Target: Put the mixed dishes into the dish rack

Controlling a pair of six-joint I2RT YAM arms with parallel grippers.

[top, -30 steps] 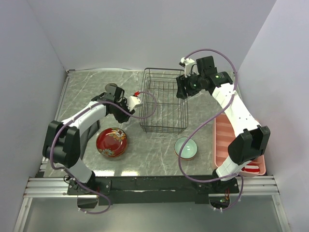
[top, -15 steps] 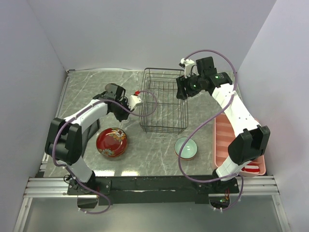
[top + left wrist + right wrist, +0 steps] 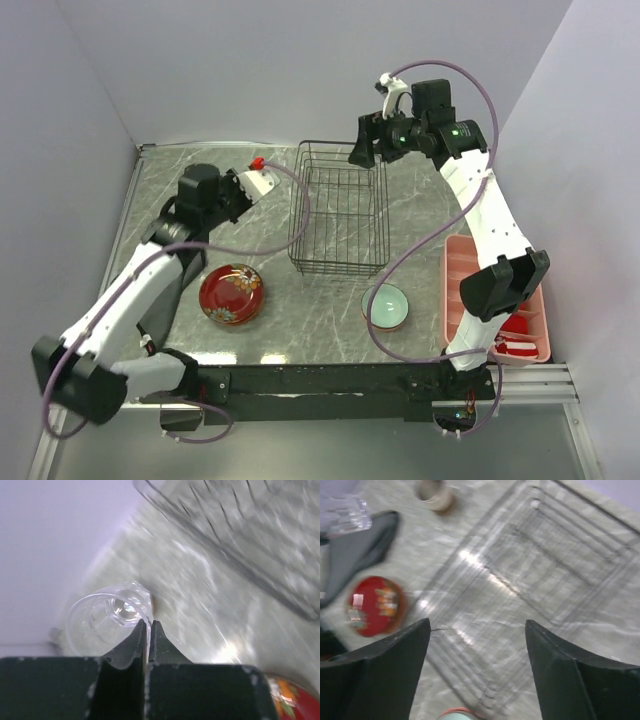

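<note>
The dish rack [image 3: 338, 260] stood in the middle of the counter [image 3: 330, 300], toward its far edge; the left tool [image 3: 148, 625], pinched shut on the rim of a clear cup [image 3: 100, 620], needed to carry it level over the rack wall, while the right tool [image 3: 477, 625] hung wide open, empty.

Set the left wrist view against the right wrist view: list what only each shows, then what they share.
Left wrist only: the left hand shut on the clear cup's wall. Right wrist only: the open right hand, the small tan cup, the black cloth, the mint-green bowl's rim. Both: the red floral bowl, the dish rack, the marble table; a clear shape top left in the right wrist view is likely that cup.
</note>
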